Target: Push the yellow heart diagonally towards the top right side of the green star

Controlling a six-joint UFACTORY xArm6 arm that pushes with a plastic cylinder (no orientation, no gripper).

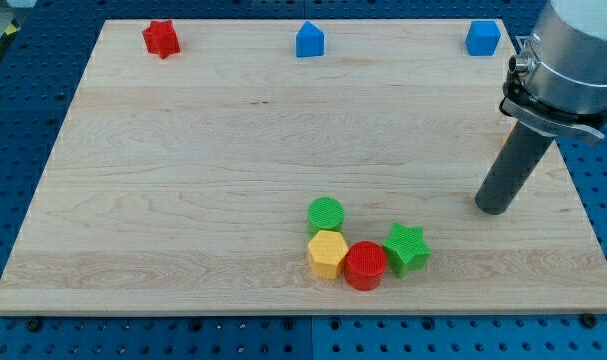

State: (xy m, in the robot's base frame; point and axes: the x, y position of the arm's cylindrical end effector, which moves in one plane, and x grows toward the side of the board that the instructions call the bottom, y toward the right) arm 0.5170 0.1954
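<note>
The green star (pixel 407 248) lies near the view's bottom, right of centre, touching a red cylinder (pixel 365 265). A yellow hexagon (pixel 327 253) sits left of the red cylinder, with a green cylinder (pixel 326 214) just above it. No yellow heart shows plainly. A thin orange-yellow sliver (pixel 502 140) peeks out at the left edge of my rod, and most of that block is hidden behind it. My tip (pixel 491 208) rests on the board, up and to the right of the green star and apart from it.
A red star (pixel 161 38) lies at the top left, a blue house-shaped block (pixel 310 40) at the top middle and a blue cube (pixel 482 37) at the top right. The board's right edge (pixel 573 180) runs close to my rod.
</note>
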